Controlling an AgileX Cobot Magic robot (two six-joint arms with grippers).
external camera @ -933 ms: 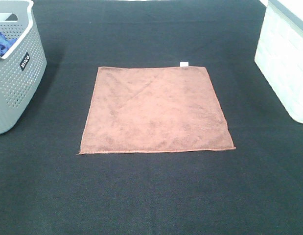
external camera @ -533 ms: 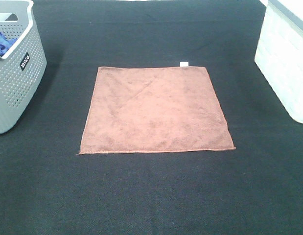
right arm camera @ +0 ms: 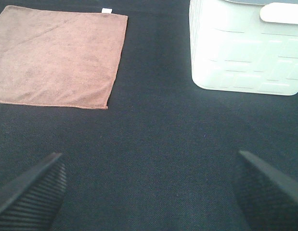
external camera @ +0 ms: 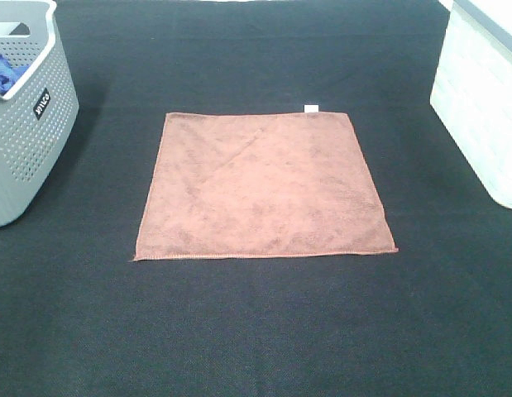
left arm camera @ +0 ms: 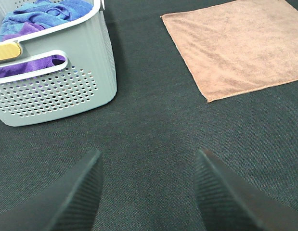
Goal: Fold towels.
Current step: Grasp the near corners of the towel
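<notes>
A square reddish-brown towel (external camera: 262, 186) lies flat and unfolded in the middle of the black table, with a small white tag (external camera: 310, 108) at its far edge. It also shows in the left wrist view (left arm camera: 240, 45) and the right wrist view (right arm camera: 55, 57). Neither arm shows in the exterior high view. My left gripper (left arm camera: 148, 192) is open and empty over bare table, between the grey basket and the towel's near left corner. My right gripper (right arm camera: 149, 192) is open wide and empty over bare table, off the towel's near right corner.
A grey perforated basket (external camera: 24, 124) stands at the left edge, holding blue and purple cloths (left arm camera: 40, 17). A white bin (external camera: 483, 99) stands at the right edge, also in the right wrist view (right arm camera: 245, 48). Black cloth covers the table (external camera: 256, 331).
</notes>
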